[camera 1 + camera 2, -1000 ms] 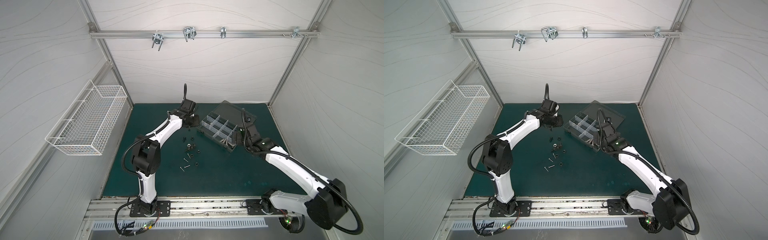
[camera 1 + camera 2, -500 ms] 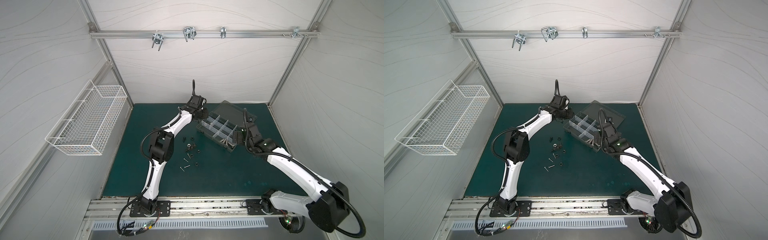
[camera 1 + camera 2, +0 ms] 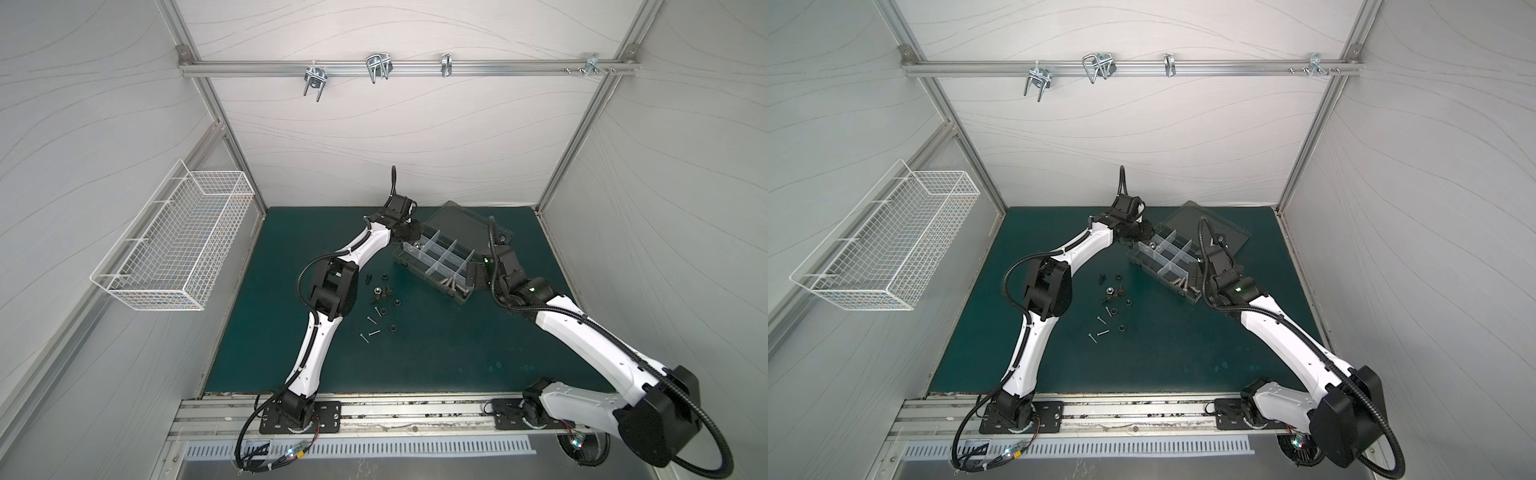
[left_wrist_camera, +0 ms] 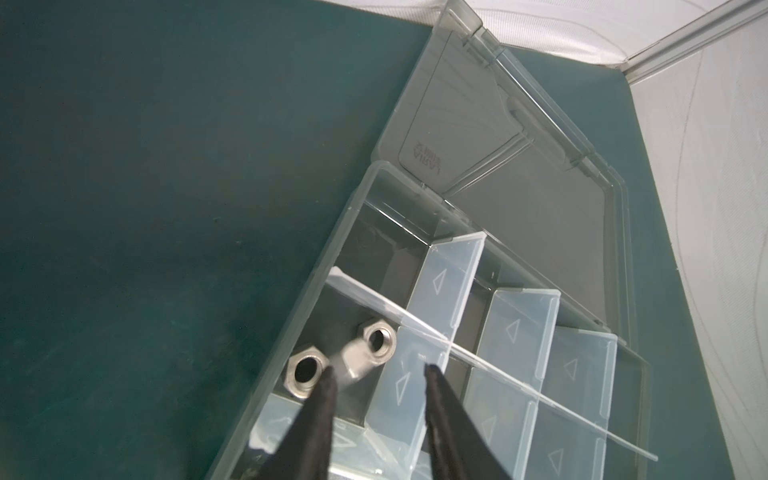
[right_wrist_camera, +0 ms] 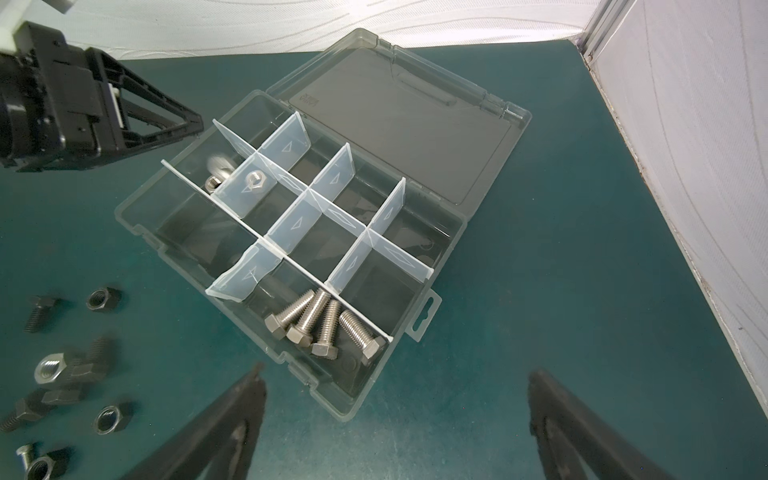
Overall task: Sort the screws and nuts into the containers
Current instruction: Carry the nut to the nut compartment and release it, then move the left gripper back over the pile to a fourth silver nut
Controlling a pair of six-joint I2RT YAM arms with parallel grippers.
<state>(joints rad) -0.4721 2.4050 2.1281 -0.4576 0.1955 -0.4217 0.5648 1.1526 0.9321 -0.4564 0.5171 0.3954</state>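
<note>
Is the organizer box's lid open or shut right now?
Open. The clear lid lies folded back onto the green mat, behind the uncovered organizer box.

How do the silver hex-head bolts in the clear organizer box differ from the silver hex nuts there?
The silver hex-head bolts are long threaded shafts; the silver hex nuts are short holed rings. The bolts lie nearest the right gripper; the nuts at the opposite end, by the left gripper. Both are shiny metal inside the clear organizer box.
</note>
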